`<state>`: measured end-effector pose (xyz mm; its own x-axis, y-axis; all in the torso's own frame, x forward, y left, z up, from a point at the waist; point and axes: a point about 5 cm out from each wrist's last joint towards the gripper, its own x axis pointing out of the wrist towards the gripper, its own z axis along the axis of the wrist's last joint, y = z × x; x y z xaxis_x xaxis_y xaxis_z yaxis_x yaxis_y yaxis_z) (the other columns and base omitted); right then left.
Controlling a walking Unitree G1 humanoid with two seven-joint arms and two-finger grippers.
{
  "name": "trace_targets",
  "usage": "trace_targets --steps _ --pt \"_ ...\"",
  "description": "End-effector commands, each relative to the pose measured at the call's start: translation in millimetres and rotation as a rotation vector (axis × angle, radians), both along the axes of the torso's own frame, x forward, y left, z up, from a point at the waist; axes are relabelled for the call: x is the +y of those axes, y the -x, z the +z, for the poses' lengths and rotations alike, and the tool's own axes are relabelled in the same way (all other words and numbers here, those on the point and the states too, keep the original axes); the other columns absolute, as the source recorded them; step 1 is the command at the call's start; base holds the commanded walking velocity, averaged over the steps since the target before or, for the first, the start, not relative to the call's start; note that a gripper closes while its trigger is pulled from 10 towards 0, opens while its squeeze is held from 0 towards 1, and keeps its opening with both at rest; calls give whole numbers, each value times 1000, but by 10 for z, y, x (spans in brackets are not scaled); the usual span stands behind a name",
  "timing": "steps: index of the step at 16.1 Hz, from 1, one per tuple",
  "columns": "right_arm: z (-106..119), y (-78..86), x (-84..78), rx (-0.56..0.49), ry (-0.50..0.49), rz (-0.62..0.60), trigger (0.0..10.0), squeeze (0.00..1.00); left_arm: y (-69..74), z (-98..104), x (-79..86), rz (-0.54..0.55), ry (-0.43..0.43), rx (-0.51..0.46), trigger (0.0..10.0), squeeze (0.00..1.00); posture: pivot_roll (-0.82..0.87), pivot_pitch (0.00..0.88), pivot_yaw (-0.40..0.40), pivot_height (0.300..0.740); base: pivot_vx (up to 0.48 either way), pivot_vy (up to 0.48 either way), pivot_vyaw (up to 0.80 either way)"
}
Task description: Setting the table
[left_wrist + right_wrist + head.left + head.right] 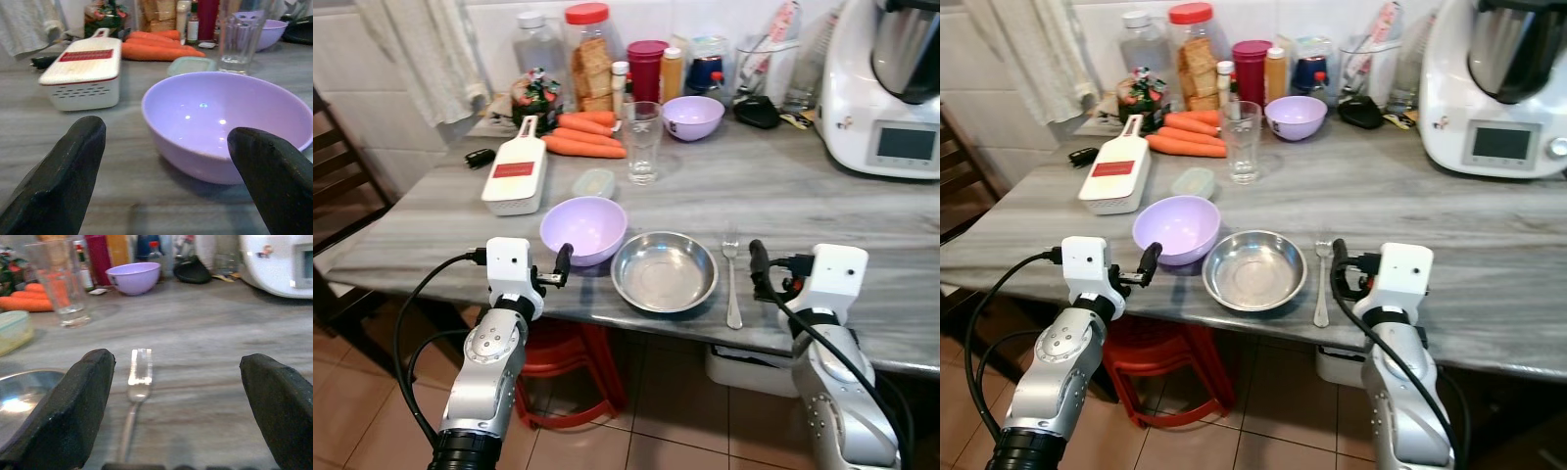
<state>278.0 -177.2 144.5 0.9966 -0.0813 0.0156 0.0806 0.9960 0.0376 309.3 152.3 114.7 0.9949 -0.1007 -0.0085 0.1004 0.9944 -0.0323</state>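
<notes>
Both tools gape empty at the near edge of the table.
Left tool (560,266) faces the lavender bowl (583,228): light, slick, best pinched at the rim. Steel dish (665,270) sits between. Right tool (759,266) is beside the thin, flat fork (732,274), hard to lift; its handle end is hidden in the right wrist view.

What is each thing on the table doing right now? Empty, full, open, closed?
Near lilac bowl: upright, empty.
Steel plate: empty.
Fork: lying flat, right of the plate.
Glass: upright, empty.
Far lilac bowl: upright.
Red-lidded jar: closed.
Left gripper: open.
Right gripper: open.
</notes>
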Motion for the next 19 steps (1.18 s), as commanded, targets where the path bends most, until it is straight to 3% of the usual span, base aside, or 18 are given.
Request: trace_targets --steps 1,19 --pt "86 -14 50 -36 6 15 10000 0 -21 -3 71 24 -18 14 10000 0 -124 27 93 740 -274 0 0" --pt "47 -33 -2 -40 7 -26 10000 0 -60 2 65 17 -37 11 10000 0 -120 22 96 740 -303 0 0"
